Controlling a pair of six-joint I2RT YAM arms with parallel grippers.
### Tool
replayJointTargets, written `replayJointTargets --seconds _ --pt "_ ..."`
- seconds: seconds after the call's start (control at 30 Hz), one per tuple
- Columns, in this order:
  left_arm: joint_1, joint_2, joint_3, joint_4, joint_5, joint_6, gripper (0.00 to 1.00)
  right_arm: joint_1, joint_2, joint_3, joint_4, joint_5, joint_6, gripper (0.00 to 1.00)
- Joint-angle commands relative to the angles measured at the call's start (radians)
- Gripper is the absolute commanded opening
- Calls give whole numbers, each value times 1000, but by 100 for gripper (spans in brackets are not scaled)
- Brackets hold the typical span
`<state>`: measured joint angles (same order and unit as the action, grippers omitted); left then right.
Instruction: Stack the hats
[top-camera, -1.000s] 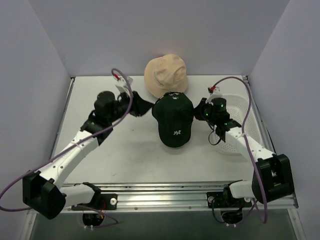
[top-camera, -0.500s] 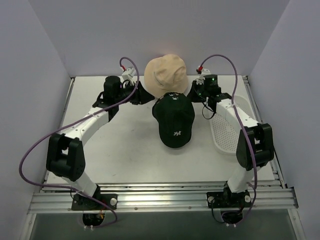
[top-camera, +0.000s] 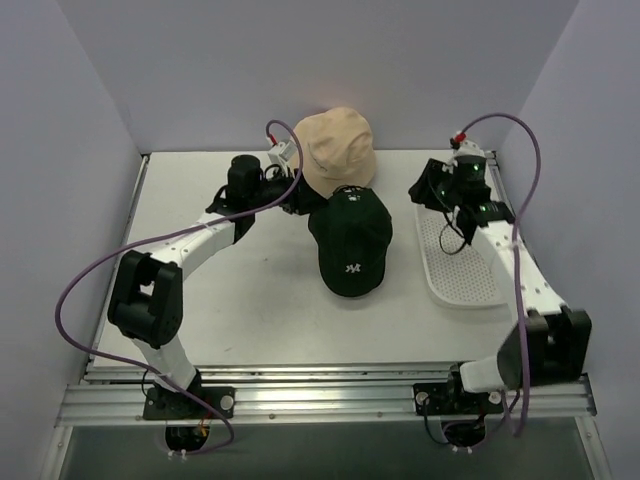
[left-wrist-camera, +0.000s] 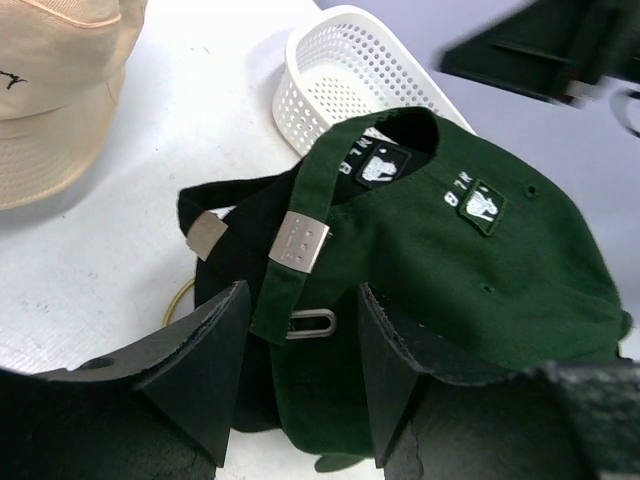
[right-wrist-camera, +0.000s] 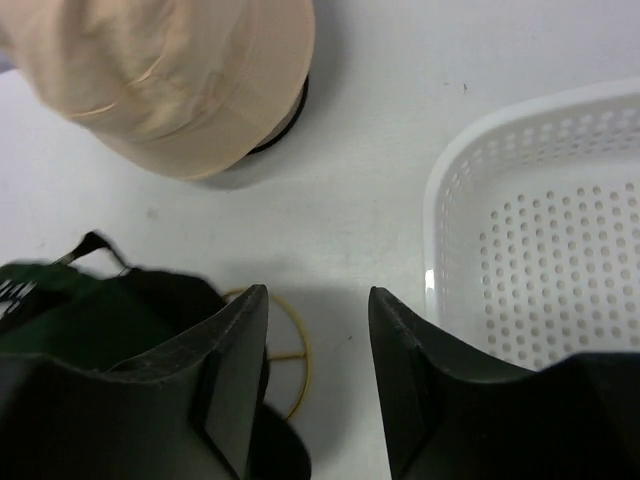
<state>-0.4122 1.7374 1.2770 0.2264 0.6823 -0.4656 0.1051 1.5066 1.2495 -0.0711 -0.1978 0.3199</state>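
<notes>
The left gripper (left-wrist-camera: 300, 335) has its jaws spread. The rear strap (left-wrist-camera: 300, 238) of the dark green hat (left-wrist-camera: 470, 260) runs lengthwise through the gap between them, pointing away toward the crown, and neither finger appears to touch it. The green hat's long axis stretches ahead and to the right of these jaws. It rests on top of the black baseball cap (left-wrist-camera: 232, 252), whose edge and buckle show just left of the strap. The tan bucket hat (left-wrist-camera: 50, 90) lies apart, ahead and to the left of the jaws, and is not yet on the pile. The right gripper (right-wrist-camera: 318, 330) is also spread and holds nothing, with the tan hat ahead and to its left, farther off. The left arm looks nearer to both hats, and closing its jaws would pinch the strap across its width.
</notes>
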Motion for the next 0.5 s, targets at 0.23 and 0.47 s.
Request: replayJointTargets --seconds 0.23,0.47 --pt "-31 33 -21 93 -26 16 55 197 -540 -383 114 -45 223 47" --pt "-34 10 -31 56 -66 31 55 312 -574 -478 174 -32 235 49"
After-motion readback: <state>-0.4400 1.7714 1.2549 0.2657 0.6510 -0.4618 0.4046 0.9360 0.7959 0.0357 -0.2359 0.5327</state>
